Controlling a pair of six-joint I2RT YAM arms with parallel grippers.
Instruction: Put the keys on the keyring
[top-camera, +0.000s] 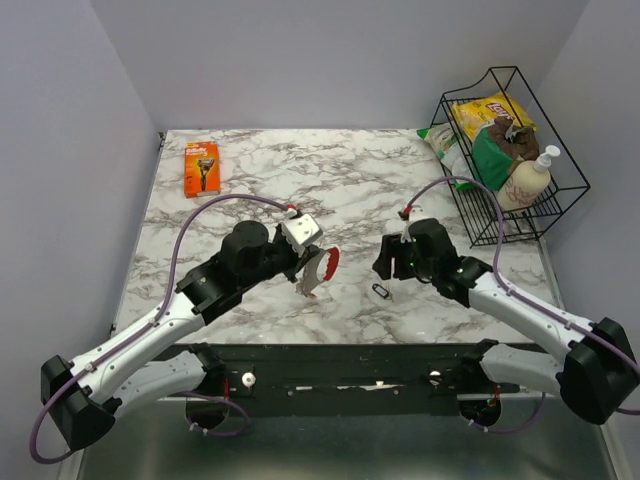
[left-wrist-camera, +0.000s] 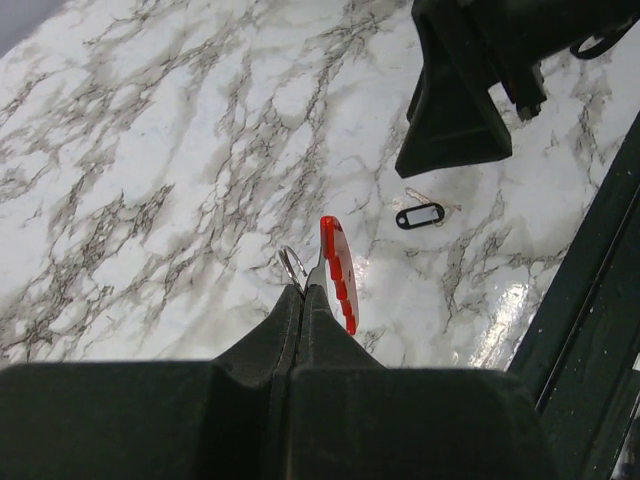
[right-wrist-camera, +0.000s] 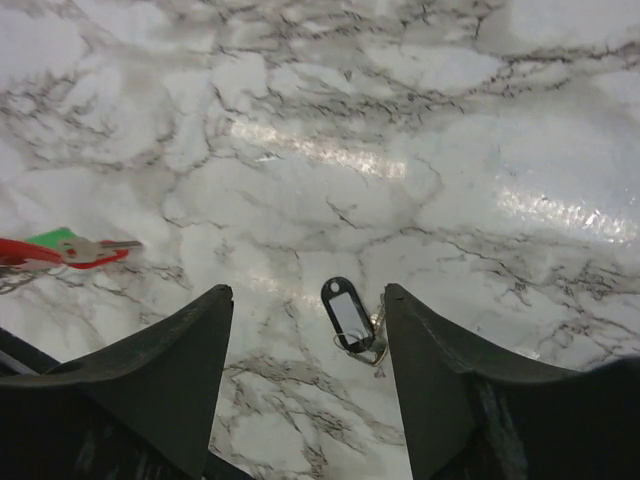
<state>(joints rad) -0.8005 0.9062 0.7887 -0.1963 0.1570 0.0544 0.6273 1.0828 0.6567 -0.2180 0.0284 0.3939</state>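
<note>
My left gripper is shut on the keys. A red curved tag and a thin silvery loop stick out past its fingertips, above the marble. In the top view the keys hang at the left gripper, left of centre. The keyring, a small black oblong loop with a thin wire ring at its near end, lies flat on the table. My right gripper is open and hovers over it, one finger on each side, not touching. The keyring sits just in front of the right gripper.
An orange razor pack lies at the far left. A black wire basket with snack bags and a soap bottle stands at the far right. A black frame runs along the table's near edge. The keys' red and green heads show at the right wrist view's left edge.
</note>
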